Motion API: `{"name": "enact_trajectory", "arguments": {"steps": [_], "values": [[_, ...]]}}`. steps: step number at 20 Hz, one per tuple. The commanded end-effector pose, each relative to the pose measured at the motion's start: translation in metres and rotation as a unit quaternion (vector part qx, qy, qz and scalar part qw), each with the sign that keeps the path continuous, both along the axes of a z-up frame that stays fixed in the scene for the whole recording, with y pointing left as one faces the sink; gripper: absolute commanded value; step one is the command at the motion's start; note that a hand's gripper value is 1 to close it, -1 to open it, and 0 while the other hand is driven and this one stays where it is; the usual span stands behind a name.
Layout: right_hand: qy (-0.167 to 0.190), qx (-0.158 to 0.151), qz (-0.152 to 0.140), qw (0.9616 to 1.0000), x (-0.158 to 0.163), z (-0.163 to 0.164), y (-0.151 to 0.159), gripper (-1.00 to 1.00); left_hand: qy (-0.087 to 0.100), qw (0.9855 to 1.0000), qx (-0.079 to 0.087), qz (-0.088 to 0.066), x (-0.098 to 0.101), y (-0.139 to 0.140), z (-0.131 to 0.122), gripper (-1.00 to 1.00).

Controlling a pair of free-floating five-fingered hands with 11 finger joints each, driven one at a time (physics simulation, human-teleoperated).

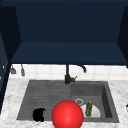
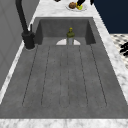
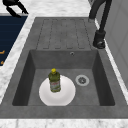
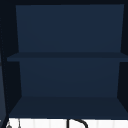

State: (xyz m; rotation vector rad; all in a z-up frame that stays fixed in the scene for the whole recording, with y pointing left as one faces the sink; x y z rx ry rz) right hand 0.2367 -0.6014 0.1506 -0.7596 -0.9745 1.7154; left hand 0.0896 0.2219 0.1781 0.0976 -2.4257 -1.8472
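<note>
— So, where does the bottle [image 3: 54, 81] stand?
— Upright on the white plate [image 3: 67, 96] in the sink [image 3: 105, 82] basin, at 4 o'clock from the faucet [image 1: 67, 75].
— And the left hand [image 1: 38, 115]?
— At 9 o'clock of the red ball [image 1: 67, 115], fingers loosely apart, holding nothing. I'd approach from above; the bottle looks tippy.

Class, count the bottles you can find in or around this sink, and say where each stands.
1. The bottle stands upright on the white plate in the basin, beside the drain. The red ball in the front view could hide something behind it.
</note>
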Motion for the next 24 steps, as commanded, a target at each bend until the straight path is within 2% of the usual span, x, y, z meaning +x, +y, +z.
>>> {"name": "enact_trajectory", "arguments": {"steps": [1,3,4,6,8,10,13,15,18,22,23,24], "values": [[0.036,-0.032,0.01,0.9988,0.014,0.005,-0.014,-1.0,0.0,1.0,0.0,0.0,0.0,0.0,0.0,0.0],[0.05,-0.022,0.008,0.9984,0.026,-0.001,-0.011,-1.0,0.0,1.0,0.0,0.0,0.0,0.0,0.0,0.0],[0.042,-0.024,-0.008,0.9988,0.019,-0.005,-0.009,-1.0,0.0,1.0,0.0,0.0,0.0,0.0,0.0,0.0],[0.039,-0.039,-0.014,0.9984,0.017,-0.009,-0.012,-1.0,0.0,1.0,0.0,0.0,0.0,0.0,0.0,0.0],[0.05,-0.06,-0.017,0.9968,0.032,-0.012,-0.013,-1.0,0.0,1.0,0.0,0.0,0.0,0.0,0.0,0.0],[0.052,-0.078,-0.009,0.9955,0.041,-0.016,-0.014,-1.0,0.0,1.0,0.0,0.0,0.0,0.0,0.0,0.0],[0.02,-0.119,0.009,0.9927,0.045,-0.025,-0.022,-1.0,0.0,1.0,0.0,0.0,0.0,0.0,0.0,0.0],[0.001,-0.141,0.004,0.99,0.046,-0.026,-0.024,-1.0,0.0,1.0,0.0,0.0,0.0,0.0,0.0,0.0],[-0.011,-0.146,-0.006,0.9893,0.045,-0.026,-0.025,-1.0,0.0,1.0,0.0,0.0,0.0,0.0,0.0,0.0],[-0.022,-0.165,-0.023,0.9858,0.044,-0.027,-0.019,-1.0,0.0,1.0,0.0,0.0,0.0,0.0,0.0,0.0],[-0.023,-0.165,-0.025,0.9857,0.043,-0.027,-0.019,1.0,0.0,1.0,0.0,0.0,0.0,0.0,0.0,0.0],[-0.034,-0.175,-0.022,0.9838,0.04,-0.027,-0.017,1.0,0.0,1.0,0.0,0.0,0.0,0.0,0.0,0.0]]}}
